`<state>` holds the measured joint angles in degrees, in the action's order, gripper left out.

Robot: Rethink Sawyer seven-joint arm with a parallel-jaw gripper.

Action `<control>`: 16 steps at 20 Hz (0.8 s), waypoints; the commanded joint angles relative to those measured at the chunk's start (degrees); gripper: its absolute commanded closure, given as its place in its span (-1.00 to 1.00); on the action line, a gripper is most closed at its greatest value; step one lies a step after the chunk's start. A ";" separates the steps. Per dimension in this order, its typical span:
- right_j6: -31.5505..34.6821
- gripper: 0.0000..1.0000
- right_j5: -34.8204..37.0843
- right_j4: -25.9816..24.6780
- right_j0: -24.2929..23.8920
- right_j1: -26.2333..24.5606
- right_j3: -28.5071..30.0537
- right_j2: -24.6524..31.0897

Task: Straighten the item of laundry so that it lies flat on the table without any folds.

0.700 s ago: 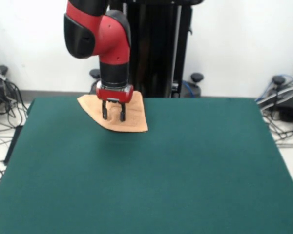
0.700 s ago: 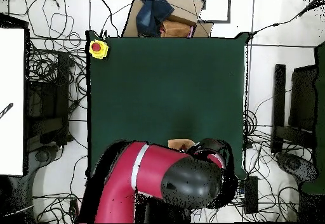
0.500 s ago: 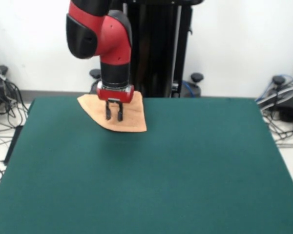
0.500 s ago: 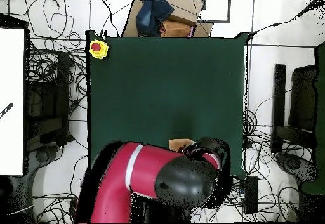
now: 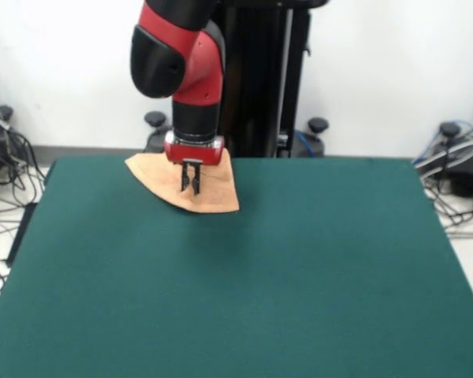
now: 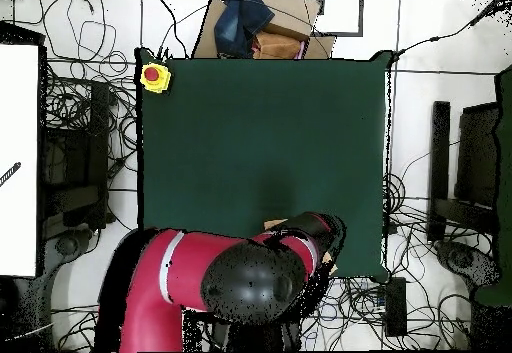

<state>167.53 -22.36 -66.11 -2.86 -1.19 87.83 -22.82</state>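
Behind my post a plain white wall (image 5: pixel 378 71) runs across the far side, meeting a pale floor (image 5: pixel 465 236) along a grey baseboard. Black cables (image 5: pixel 0 157) lie tangled on the floor at the left, and more cables with dark gear (image 5: pixel 457 157) sit at the right. From overhead I see a cardboard box (image 6: pixel 265 24) with dark blue cloth (image 6: pixel 243 14) past one table end, a yellow box with a red button (image 6: pixel 153 75) at a corner, and a white panel (image 6: pixel 18 159) off to one side.

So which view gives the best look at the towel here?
The front view. There the towel shows as a folded orange-tan wedge near the table's far edge, with the gripper closed over it. In the overhead view the arm hides almost all of it, leaving a sliver.
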 commanded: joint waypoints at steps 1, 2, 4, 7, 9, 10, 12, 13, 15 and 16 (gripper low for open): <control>-10.72 1.00 1.05 1.25 0.85 -2.93 -7.40 1.27; -10.56 1.00 1.06 1.32 0.91 -3.00 -7.56 1.23; -9.75 1.00 1.02 0.85 0.81 -3.02 -7.88 1.57; -7.46 1.00 2.00 -0.47 1.18 -2.44 -7.78 2.35; -6.13 1.00 3.19 -1.31 1.50 -2.13 -8.29 2.98; -5.32 1.00 4.06 -1.88 1.68 -1.99 -8.74 3.47; -3.75 1.00 5.77 -3.08 1.81 -1.94 -9.61 4.65; -4.20 1.00 5.86 -1.83 1.80 -2.54 -10.19 4.69; -7.09 1.00 4.34 4.31 2.31 -5.08 -12.32 2.74; -7.62 1.00 3.90 5.66 2.18 -6.01 -13.39 2.47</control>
<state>167.53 -22.34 -66.76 -2.37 -2.66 86.04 -24.16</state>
